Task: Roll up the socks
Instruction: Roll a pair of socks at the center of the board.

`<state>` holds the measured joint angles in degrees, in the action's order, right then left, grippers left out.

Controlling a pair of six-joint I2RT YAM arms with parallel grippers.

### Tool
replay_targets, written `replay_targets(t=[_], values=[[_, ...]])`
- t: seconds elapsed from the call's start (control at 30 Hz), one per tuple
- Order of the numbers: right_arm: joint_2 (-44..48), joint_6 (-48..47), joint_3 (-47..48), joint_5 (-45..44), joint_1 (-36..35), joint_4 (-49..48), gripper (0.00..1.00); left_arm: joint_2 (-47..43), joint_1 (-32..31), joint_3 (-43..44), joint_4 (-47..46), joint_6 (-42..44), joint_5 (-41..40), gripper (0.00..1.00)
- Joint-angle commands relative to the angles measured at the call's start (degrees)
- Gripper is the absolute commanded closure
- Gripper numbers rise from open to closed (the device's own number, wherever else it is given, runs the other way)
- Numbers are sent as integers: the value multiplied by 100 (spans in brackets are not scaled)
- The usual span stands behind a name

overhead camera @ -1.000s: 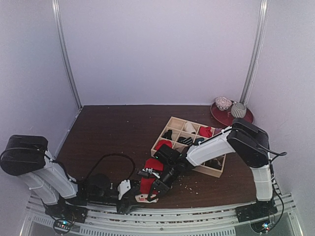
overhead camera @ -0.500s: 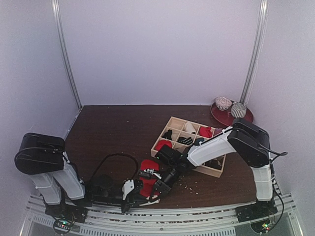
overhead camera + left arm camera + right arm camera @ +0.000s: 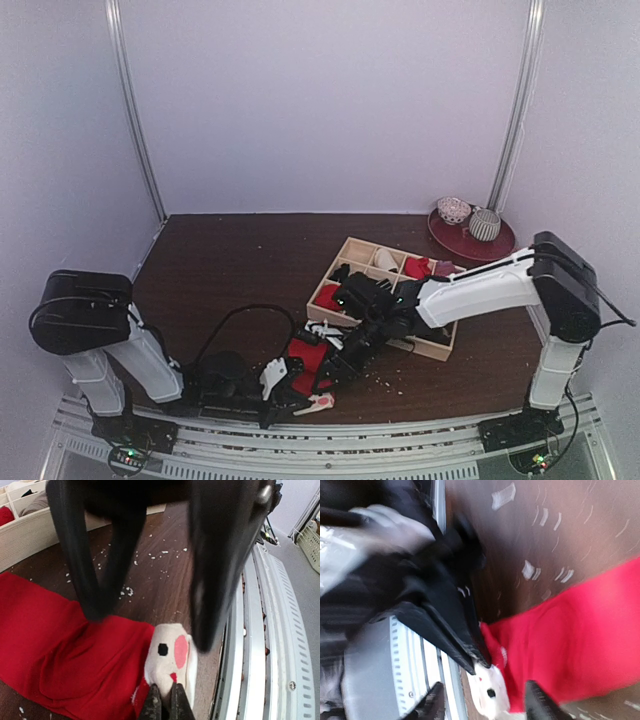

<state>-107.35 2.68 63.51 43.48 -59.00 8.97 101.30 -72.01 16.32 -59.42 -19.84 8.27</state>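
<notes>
— Well, where is the sock found?

— The sock (image 3: 305, 358) is laid on the table (image 3: 220, 262), close to the near edge and just in front of the box (image 3: 436, 348). The red body is spread flat toward the box. The white end (image 3: 169, 656), where a pink spot and a black dot are printed, is turned toward the rail (image 3: 256, 630).

— And how is the left gripper seen?

— The left gripper (image 3: 164, 701) is kept low over the table, and it is closed. In the left wrist view its two tips are pressed almost together, and the edge of the white end is pinched between them.

— Is the right gripper closed as well?

— No, the right gripper (image 3: 485, 685) is spread wide. It is reached down from the box side, and its fingers (image 3: 80, 555) are set on either side of the white end. One is placed at the red body, the other just beside the white end. Whether the cloth is touched by them cannot be told, and nothing is held between them.

— Is anything else noticed on the table?

— White crumbs (image 3: 150, 555) are scattered on the wood between the sock and the box.
</notes>
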Motion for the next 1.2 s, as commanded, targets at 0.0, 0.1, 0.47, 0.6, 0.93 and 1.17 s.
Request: replay_targets(t=[0.0, 0.1, 0.47, 0.6, 0.93, 1.17], values=[[1334, -167, -326, -1769, -59, -474, 40, 309, -15, -126, 1180, -413, -41, 100], [2124, -269, -513, -3226, -256, -473, 24, 401, -15, -91, 1227, -463, 61, 100], [4830, 43, -2330, -6859, -703, -2472, 0, 460, -15, 29, 1263, -473, 98, 100], [4942, 52, -2930, -6296, -704, -2717, 0, 479, -15, 37, 1273, -469, 121, 100], [4023, -251, -3583, -4305, -1002, -3502, 21, 452, 35, 62, 1353, -451, 146, 100], [2716, -1419, -3787, -3770, -1709, -4334, 29, 452, 62, 66, 1384, -459, 159, 100]])
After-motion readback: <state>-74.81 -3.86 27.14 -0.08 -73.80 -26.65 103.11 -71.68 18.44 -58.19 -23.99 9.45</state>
